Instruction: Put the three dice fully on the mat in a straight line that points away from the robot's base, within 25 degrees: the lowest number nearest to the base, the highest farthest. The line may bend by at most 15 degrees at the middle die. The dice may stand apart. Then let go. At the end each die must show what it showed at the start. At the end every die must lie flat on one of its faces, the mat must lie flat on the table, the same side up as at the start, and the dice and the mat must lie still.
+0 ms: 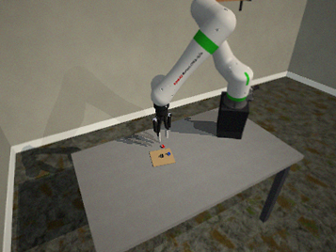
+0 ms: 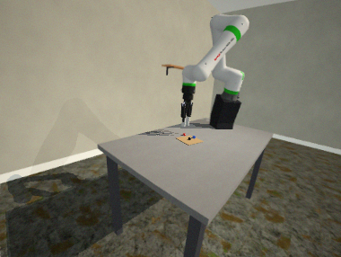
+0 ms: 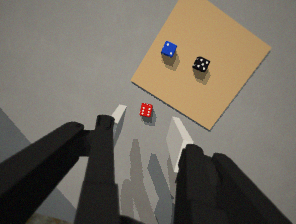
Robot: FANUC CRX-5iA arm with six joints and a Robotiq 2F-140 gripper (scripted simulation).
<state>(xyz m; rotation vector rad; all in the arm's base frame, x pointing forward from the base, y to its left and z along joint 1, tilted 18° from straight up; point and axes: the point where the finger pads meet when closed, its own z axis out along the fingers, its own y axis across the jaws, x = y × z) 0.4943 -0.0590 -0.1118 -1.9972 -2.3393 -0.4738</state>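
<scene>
The table [image 1: 127, 197] is a grey slab on dark legs. The arm [image 1: 194, 63], white with green rings, rises from a black pedestal [image 1: 238, 131] at the table's far edge and reaches down over the table top.

The gripper [image 3: 146, 131] hangs above the table, fingers pointing down, clear of the surface. Its jaws are partly closed with a gap between the pads, and they pinch nothing.

The mat [image 3: 220, 60] is a tan square lying flat on the table, just beside the gripper.

Dice, three in all:
- Blue die [image 3: 169, 48]: on the mat, near one edge; two pips show on top.
- Black die [image 3: 201, 63]: on the mat, just beside the blue die; five pips show on top.
- Red die [image 3: 146, 110]: on the bare table, off the mat and close to its edge. In the wrist view it lies between the two pads and below them; six pips show on top.
</scene>
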